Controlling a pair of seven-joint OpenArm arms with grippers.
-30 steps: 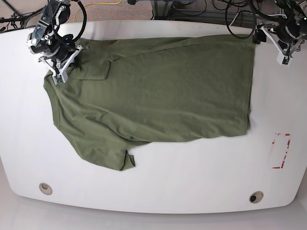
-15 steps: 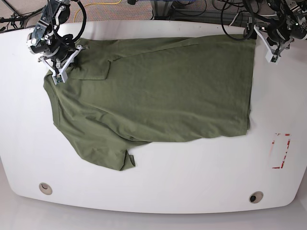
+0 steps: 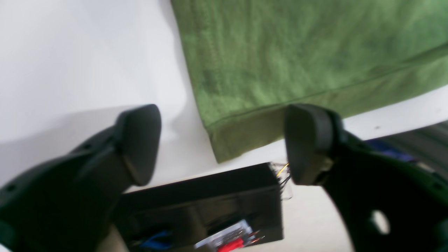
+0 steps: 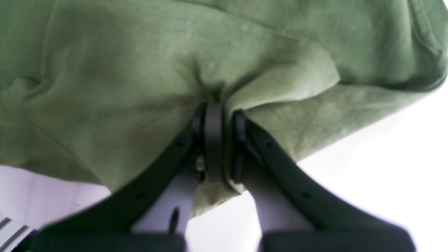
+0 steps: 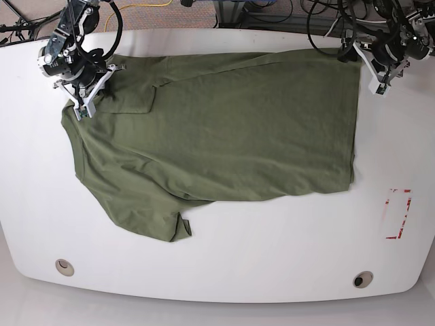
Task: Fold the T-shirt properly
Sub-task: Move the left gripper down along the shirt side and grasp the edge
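An olive green T-shirt (image 5: 217, 129) lies spread on the white table (image 5: 272, 251), hem to the right, sleeves to the left. My right gripper (image 5: 87, 92) at the shirt's far left corner is shut on a pinch of shirt fabric (image 4: 217, 87). My left gripper (image 5: 367, 68) is open just off the shirt's far right hem corner (image 3: 224, 147); in the left wrist view its fingers (image 3: 140, 140) straddle that corner without touching it.
A red-marked label (image 5: 397, 214) lies on the table at the right. Two round holes (image 5: 64, 266) (image 5: 362, 279) sit near the front edge. Cables and a black box (image 3: 210, 203) lie beyond the far edge.
My left gripper has moved left and inward from the far right table edge to the shirt's far right hem corner. My right gripper has stayed put, holding the fabric.
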